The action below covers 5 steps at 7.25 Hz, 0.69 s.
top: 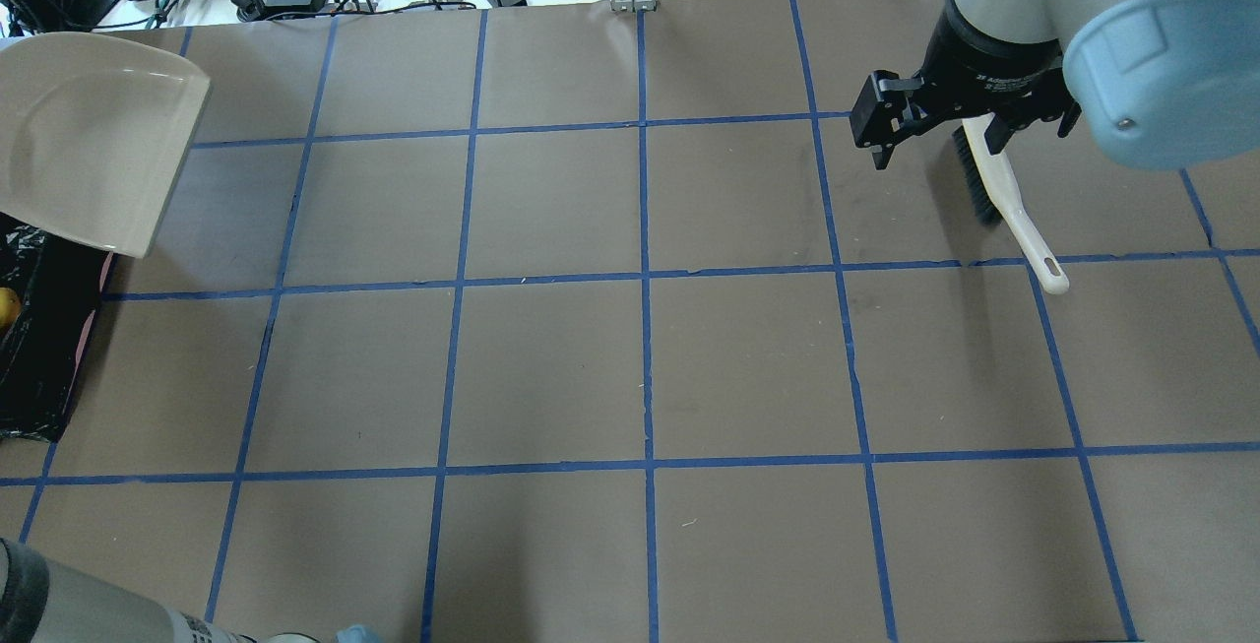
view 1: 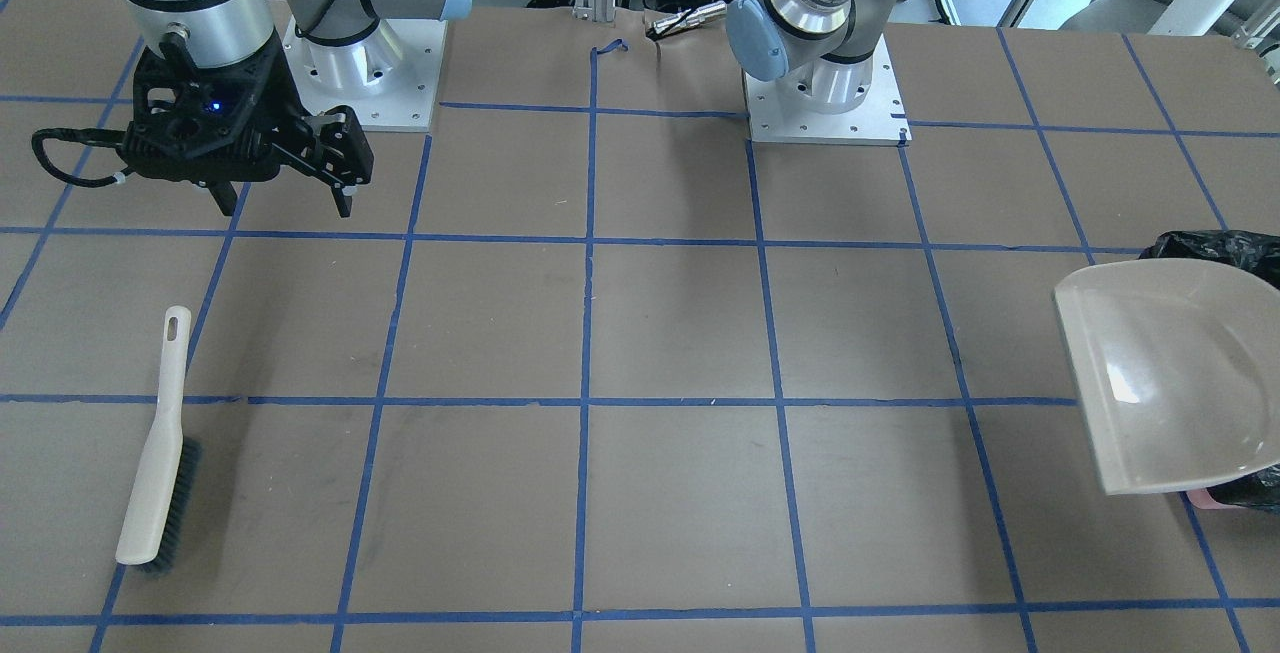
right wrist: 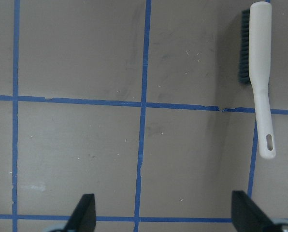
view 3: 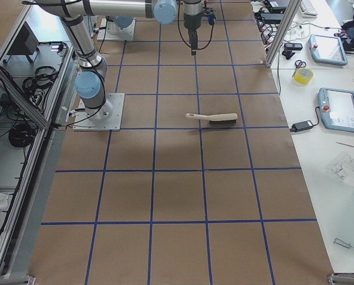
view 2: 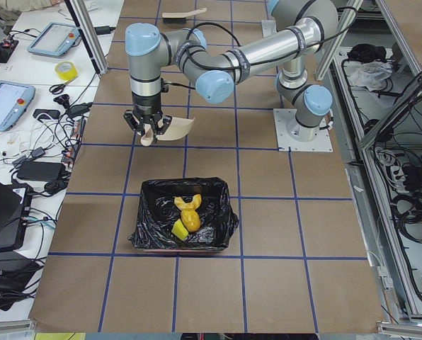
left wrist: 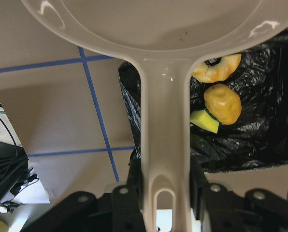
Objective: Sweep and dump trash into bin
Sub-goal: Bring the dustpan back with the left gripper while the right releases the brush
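Dustpan point(left wrist: 158, 29) clamped in the left gripper point(left wrist: 164, 186) hangs by the left-edge bin point(view 2: 149, 212) — trash point(left wrist: 222, 104) already inside, so emptied — right gripper point(right wrist: 165, 212) gapes, brush point(right wrist: 260, 72) free.

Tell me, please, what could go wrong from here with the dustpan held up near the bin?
1. The left gripper grips the dustpan by its handle only; if it slips, the pan could fall on the bin.
2. Setting the pan down too close could snag the black bag and spill the trash inside.
3. The open right gripper, if lowered carelessly, might bump the brush.
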Motion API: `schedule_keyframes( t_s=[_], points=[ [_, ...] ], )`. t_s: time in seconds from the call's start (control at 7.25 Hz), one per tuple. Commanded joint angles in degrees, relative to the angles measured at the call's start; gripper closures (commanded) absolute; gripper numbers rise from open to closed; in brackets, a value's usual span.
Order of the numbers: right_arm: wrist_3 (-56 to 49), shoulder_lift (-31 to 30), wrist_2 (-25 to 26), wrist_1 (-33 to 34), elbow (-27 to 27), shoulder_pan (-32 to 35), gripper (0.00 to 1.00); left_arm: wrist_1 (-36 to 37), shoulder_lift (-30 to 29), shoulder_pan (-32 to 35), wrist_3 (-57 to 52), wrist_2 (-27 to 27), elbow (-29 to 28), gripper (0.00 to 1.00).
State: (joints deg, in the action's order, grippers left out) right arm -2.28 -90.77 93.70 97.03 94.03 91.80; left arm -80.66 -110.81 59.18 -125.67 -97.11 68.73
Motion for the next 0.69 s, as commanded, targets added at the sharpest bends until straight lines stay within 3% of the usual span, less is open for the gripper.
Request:
schedule_keyframes(
  t_s=[0.0,0.41,0.55],
  points=[
    [0.3,0.1,-0.4,-0.5,0.5,0.4,0.0,0.0,-1.9,6.4,11.0,1.7,2.9,1.0],
    [-0.4,0.0,-0.7,-0.9,0.7,0.4,0.0,1.4,-5.0,14.7,26.5,1.7,6.3,1.0],
    [0.1,-0.5,-0.6,-2.9,0.7,0.4,0.0,6.7,-6.5,17.1,28.2,1.6,8.0,1.0]
  ],
)
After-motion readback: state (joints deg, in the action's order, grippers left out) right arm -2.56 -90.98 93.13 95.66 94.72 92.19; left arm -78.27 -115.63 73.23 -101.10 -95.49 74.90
